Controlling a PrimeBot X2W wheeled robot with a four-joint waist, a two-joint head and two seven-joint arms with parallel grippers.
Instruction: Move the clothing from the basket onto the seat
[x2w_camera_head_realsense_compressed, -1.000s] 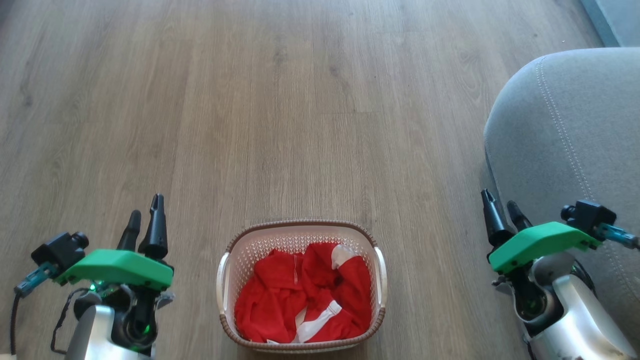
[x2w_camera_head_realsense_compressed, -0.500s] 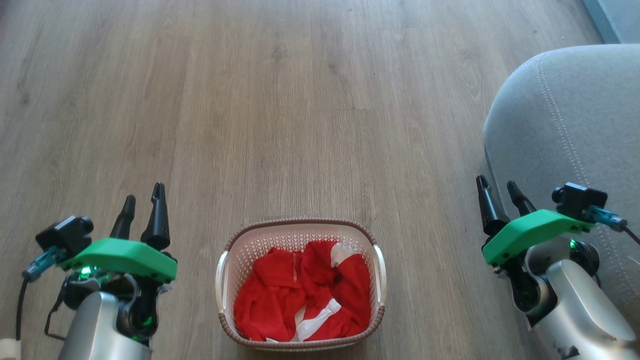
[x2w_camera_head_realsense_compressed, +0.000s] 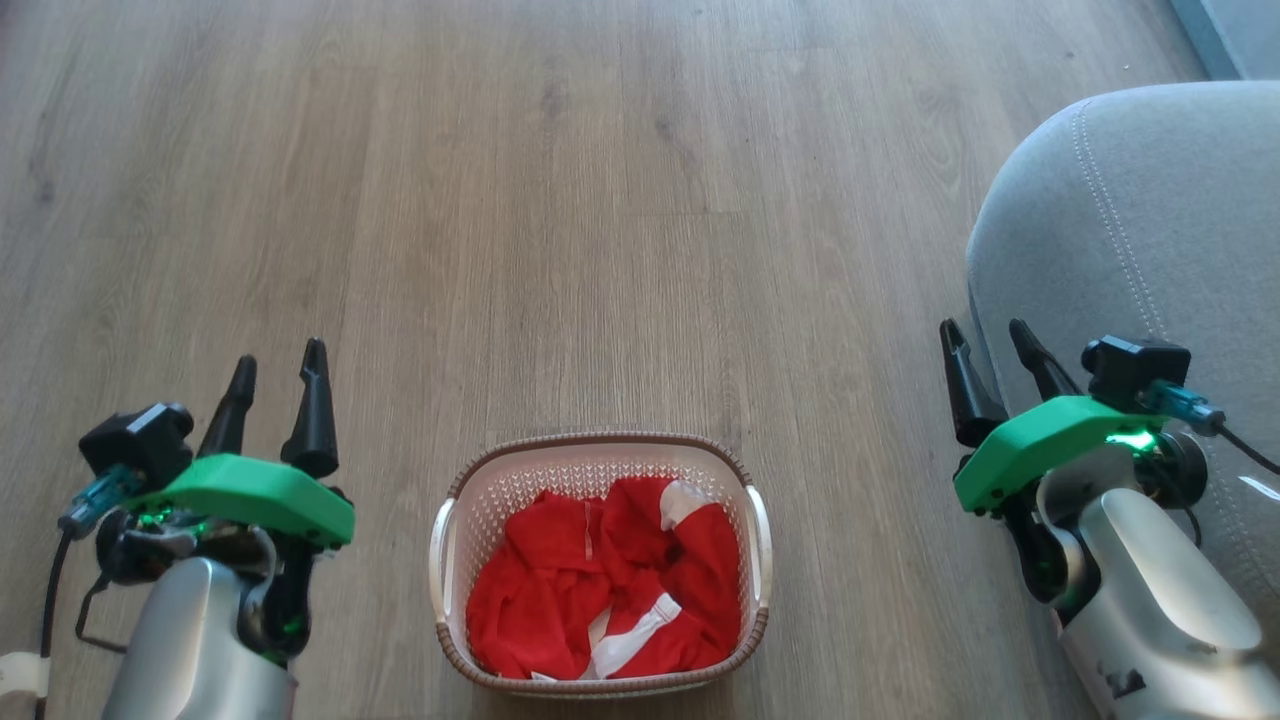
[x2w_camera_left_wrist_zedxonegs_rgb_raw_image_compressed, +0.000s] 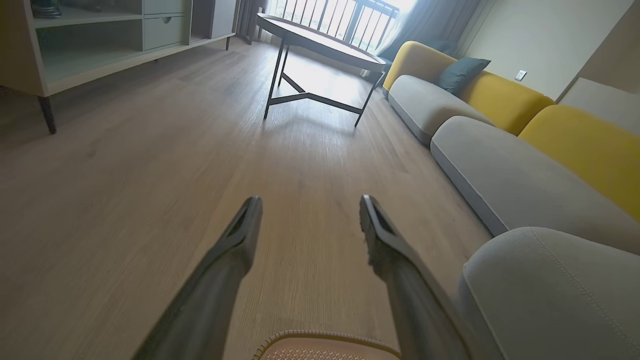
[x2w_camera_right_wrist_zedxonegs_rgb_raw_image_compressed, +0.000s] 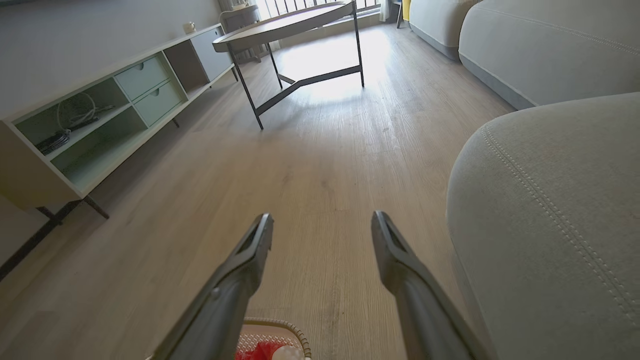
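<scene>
Pale grey-brown wood-plank floor (x2w_camera_head_realsense_compressed: 600, 200). Round table on thin black metal legs (x2w_camera_left_wrist_zedxonegs_rgb_raw_image_compressed: 320, 42), standing before a railed window. Low pale cabinet with open shelves and drawers (x2w_camera_right_wrist_zedxonegs_rgb_raw_image_compressed: 142, 77) along the wall. Teal cushion (x2w_camera_left_wrist_zedxonegs_rgb_raw_image_compressed: 457, 74) leaning against yellow sofa backrests (x2w_camera_left_wrist_zedxonegs_rgb_raw_image_compressed: 500, 100).

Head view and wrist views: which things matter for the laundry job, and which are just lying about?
For the job: the clothing, the basket, the seat.
Just lying about: the round table, the shelf unit, the teal cushion.
</scene>
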